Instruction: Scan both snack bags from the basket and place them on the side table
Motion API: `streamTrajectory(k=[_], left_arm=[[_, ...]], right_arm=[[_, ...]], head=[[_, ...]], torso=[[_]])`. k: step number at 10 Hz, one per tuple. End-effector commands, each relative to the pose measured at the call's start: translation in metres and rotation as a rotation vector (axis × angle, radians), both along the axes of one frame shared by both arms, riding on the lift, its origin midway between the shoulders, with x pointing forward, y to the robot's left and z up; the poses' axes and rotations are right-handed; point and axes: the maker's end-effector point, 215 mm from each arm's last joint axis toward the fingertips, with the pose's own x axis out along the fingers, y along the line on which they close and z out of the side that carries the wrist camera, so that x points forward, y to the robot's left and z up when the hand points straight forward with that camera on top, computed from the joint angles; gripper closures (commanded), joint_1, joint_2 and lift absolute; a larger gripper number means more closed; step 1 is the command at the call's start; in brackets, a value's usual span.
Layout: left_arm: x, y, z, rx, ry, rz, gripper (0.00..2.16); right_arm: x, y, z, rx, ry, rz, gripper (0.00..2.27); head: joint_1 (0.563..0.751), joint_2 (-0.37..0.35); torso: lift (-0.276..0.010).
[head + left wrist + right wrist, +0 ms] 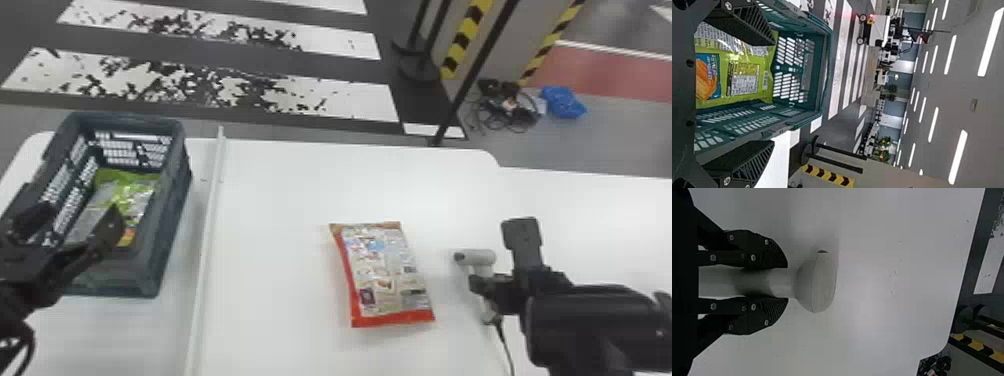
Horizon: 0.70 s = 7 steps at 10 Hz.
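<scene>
White table (280,190) beneath red bag (387,277)

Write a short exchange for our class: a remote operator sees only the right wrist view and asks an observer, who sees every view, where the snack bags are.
Operator: I see the scanner between the right gripper's fingers. Is a snack bag out on the white table?

Observer: Yes, the head view shows a red-edged bag lying there, to the left of the scanner.

Operator: And the other one?

Observer: A green bag lies inside the basket.
</scene>
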Motion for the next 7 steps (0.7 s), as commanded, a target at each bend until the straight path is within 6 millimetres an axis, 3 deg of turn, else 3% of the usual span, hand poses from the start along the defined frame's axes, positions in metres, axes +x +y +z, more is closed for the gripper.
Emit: streamTrajectory(k=[1,4,7], left_arm=[[0.000,0.000,-0.001,0.000,0.001,0.000,0.10],[0.000,0.000,0.000,0.000,0.000,0.000,0.10],[0.001,0.000,0.000,-0.001,0.000,0.001,0.10]], right_arm=[[-0.001,0.001,-0.001,0.010,0.004,0.000,2.25],[-0.004,0.009,0.013,0.022,-0.024,0.011,2.25],[-0.026,0.038,0.036,0.056,-0.021,0.033,2.25]], head=[[0.695,-0.209],[0.695,-0.204],[0.695,-0.189]], torso=[[-0.075],[-0.075],[-0.075]])
